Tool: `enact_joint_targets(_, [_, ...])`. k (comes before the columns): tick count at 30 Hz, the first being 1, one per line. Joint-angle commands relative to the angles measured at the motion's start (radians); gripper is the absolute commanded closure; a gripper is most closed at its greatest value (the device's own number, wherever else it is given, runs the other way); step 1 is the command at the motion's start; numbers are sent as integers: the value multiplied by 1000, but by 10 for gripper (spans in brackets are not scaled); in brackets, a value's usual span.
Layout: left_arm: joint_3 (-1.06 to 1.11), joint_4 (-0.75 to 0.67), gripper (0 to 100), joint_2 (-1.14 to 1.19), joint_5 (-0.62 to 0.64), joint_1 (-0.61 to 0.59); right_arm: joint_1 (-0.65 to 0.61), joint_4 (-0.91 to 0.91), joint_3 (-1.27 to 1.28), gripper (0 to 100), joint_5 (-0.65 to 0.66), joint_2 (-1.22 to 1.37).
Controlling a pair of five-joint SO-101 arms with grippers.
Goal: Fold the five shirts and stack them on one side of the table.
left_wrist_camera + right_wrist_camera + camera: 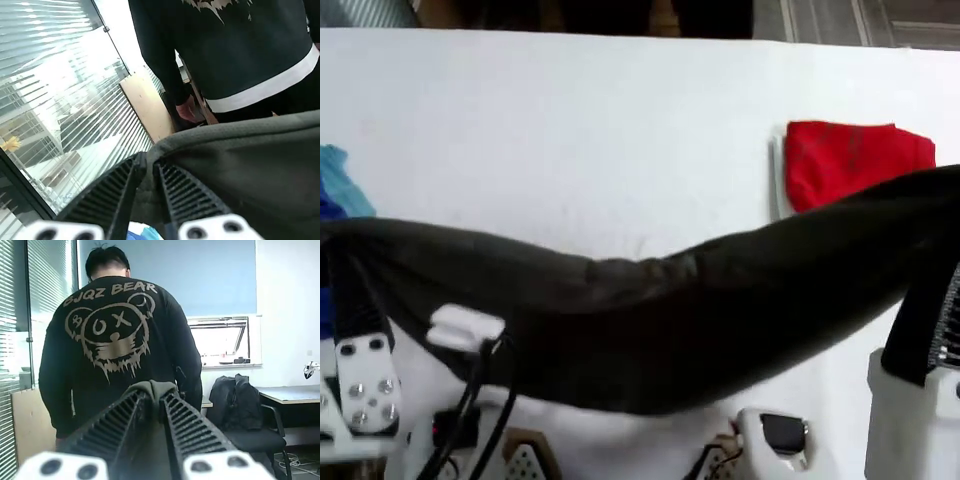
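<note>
A dark shirt [650, 320] hangs stretched above the table [570, 130], sagging in the middle between my two grippers. My left gripper [342, 275] is shut on its left end; in the left wrist view the fingers [120, 195] pinch the cloth [250, 170]. My right gripper [935, 290] is shut on the right end, with a fold of cloth [150, 387] squeezed at its tips. A folded red shirt [850, 160] lies at the right side on a white folded piece [778, 175]. Blue and teal shirts [338, 185] lie bunched at the left edge.
The arm bases, white housings [910, 420] and cables [470, 410] crowd the table's front edge. The hanging shirt hides a middle band of the table. White tabletop stretches between the blue shirts and the red one.
</note>
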Motion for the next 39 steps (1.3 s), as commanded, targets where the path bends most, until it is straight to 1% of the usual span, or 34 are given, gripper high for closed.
enact_joint_targets(1, [124,-89,975,6,9,-9,4,-44,71,978,0,47])
enact_joint_targets(3, [228,-169,975,6,11,-8,1,-74,138,978,0,77])
enact_joint_targets(7, [469,-414,975,6,14,-8,-1,-166,285,978,0,142])
enact_joint_targets(11, [677,-638,975,6,60,-6,-1,-303,440,978,3,214])
enact_joint_targets(14, [789,-760,975,31,60,14,-1,-409,554,978,6,271])
enact_joint_targets(17, [855,-847,975,115,60,28,-1,-483,652,978,5,317])
enact_joint_targets(21, [845,-936,975,284,63,31,-1,-553,746,978,6,358])
enact_joint_targets(25, [759,-991,975,476,63,32,-4,-641,812,978,8,415])
enact_joint_targets(27, [707,-1008,975,585,63,32,-25,-664,830,978,9,458])
enact_joint_targets(33, [572,-1005,975,899,63,32,-82,-671,832,978,9,639])
enact_joint_targets(39, [487,-1007,975,1088,63,32,-107,-777,832,978,9,845])
